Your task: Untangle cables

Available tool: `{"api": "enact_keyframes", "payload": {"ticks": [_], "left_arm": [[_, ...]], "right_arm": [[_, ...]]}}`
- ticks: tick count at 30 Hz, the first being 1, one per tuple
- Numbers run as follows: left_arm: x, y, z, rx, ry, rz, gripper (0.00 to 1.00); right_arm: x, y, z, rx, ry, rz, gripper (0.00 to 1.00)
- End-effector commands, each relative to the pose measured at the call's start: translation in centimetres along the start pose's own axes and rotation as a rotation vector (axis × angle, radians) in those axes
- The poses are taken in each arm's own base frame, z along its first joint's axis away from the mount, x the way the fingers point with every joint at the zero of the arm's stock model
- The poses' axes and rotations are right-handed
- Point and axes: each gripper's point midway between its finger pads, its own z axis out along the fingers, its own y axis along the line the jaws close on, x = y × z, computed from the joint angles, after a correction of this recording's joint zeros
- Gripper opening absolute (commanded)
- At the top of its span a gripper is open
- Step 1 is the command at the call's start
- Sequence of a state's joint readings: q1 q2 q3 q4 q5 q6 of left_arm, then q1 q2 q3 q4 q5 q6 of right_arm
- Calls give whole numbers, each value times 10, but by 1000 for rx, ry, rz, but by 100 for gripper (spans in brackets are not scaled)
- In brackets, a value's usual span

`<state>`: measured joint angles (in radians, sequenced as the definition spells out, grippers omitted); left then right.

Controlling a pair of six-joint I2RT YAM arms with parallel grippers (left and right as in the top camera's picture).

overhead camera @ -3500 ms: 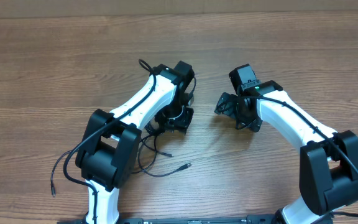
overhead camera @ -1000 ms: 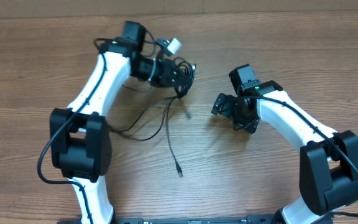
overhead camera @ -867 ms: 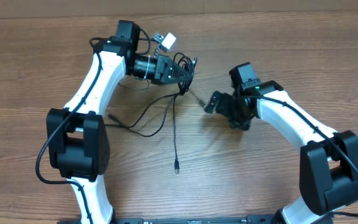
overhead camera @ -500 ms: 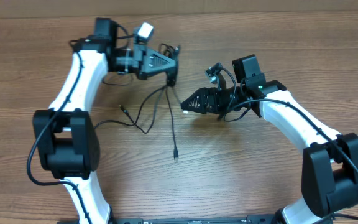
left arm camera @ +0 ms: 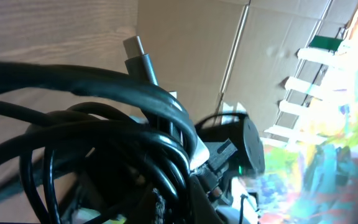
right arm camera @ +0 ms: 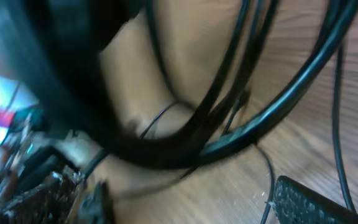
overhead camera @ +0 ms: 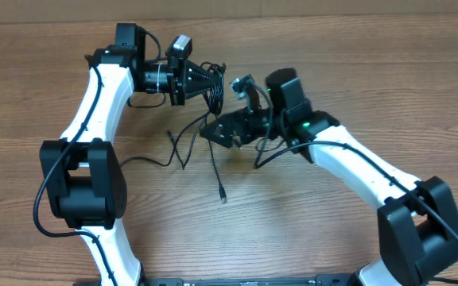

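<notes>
My left gripper [overhead camera: 213,84] is shut on a coiled bundle of thin black cables [overhead camera: 212,97] and holds it above the table at the back centre. Loose strands hang from it to the wood, one ending in a plug [overhead camera: 223,199]. The bundle [left arm camera: 104,143] fills the left wrist view, with a metal plug tip [left arm camera: 137,48] sticking out. My right gripper [overhead camera: 215,132] is open just below the bundle, among the hanging strands. In the blurred right wrist view its fingers [right arm camera: 191,199] are spread, with cable loops [right arm camera: 229,93] close in front.
The wooden table [overhead camera: 356,63] runs under both arms. Another strand lies left of the bundle [overhead camera: 145,160], towards the left arm's base. A thicker black wire [overhead camera: 265,151] loops off the right arm. Cardboard edges the back of the table.
My right arm has swung left and brought its open gripper in under the held bundle. My left gripper has closed on the cables and moved up and well back; the hanging strands moved with it.
</notes>
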<state>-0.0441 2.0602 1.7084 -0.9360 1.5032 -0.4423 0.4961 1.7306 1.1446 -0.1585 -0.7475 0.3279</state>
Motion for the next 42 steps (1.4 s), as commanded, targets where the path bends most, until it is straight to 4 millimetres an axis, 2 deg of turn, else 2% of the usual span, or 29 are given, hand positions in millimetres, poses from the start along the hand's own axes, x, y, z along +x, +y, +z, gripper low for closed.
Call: {"api": "enact_keyframes", "payload": {"ticks": [1, 5, 10, 16, 22, 26, 31, 35, 37, 39, 42], "left_arm": [[5, -14, 5, 33, 29, -22, 4], [7, -16, 8, 43, 43, -21, 4], [12, -20, 13, 63, 68, -21, 4], [12, -20, 14, 63, 70, -15, 4], [12, -20, 14, 64, 69, 5, 4], [12, -20, 14, 64, 69, 10, 4], [10, -21, 14, 65, 69, 30, 4], [8, -22, 14, 65, 67, 46, 4], [8, -22, 13, 65, 66, 45, 4], [8, -22, 13, 65, 66, 30, 4], [8, -22, 13, 63, 67, -18, 4]], "right_arm": [[-27, -14, -1, 199, -163, 139, 100], [-38, -1, 12, 216, -239, 82, 100], [-46, -19, 11, 372, -369, 204, 100], [-52, -36, 26, 437, -436, 158, 100], [-42, -59, 47, 480, -382, 20, 100], [-27, -70, 63, 460, -327, 28, 100], [-12, -43, 83, 271, -224, 19, 96], [-6, -2, 91, 53, -156, -25, 98], [1, 13, 94, -19, -118, -38, 99], [9, 22, 96, -59, -84, -43, 100], [17, 23, 100, -49, -61, -47, 100]]}}
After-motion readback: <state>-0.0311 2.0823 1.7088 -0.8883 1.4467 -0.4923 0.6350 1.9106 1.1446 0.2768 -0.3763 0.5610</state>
